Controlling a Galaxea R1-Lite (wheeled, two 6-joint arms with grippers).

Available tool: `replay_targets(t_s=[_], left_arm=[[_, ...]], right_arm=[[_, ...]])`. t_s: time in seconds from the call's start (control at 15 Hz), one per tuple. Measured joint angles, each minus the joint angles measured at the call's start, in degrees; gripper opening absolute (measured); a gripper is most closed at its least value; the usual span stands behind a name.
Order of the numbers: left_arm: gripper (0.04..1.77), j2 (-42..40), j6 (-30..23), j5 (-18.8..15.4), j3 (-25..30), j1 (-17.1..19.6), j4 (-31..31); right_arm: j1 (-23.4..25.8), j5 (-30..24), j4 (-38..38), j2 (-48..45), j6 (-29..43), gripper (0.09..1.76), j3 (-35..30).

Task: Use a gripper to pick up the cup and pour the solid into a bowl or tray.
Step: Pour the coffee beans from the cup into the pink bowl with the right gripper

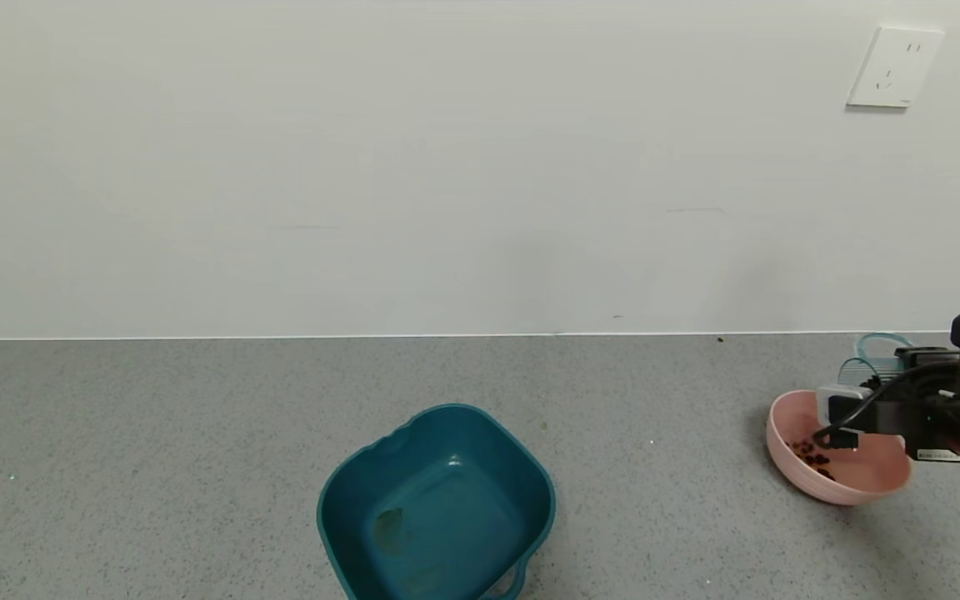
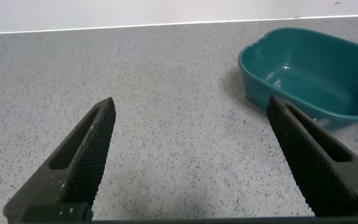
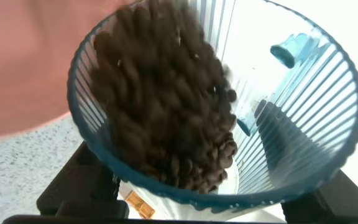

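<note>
Pellets [image 3: 166,106] sliding in tipped cup [image 3: 303,124] clamped by right tool [image 1: 880,400], few in pink bowl [image 1: 863,487], left tool [image 2: 191,155] spread open.

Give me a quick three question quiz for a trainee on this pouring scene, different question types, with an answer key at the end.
1. True or false: the pellets are all still inside the cup.
2. Multiple choice: over which container is the right gripper tipping the cup? A. the teal tub B. the pink bowl C. neither, only bare counter
3. Short answer: how do the left gripper fingers stand, and do they hold anything?

Key
1. False; some pellets already lie in the pink bowl.
2. B
3. Spread open, holding nothing, over the grey counter beside the teal tub.
</note>
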State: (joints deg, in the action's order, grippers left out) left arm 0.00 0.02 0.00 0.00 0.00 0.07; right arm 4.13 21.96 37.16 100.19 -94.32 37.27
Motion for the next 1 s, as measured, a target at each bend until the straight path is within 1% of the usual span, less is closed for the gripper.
replay_targets(t_s=[0.27,1.0], left_arm=[[1.75,0.0,0.0,0.0,0.0,0.0,0.0],[1.75,0.0,0.0,0.0,0.0,0.0,0.0]], right_arm=[[-0.3,0.0,1.3,0.0,-2.3,1.39,-0.3],[-1.4,0.0,2.4,0.1,-4.6,1.39,-1.2]])
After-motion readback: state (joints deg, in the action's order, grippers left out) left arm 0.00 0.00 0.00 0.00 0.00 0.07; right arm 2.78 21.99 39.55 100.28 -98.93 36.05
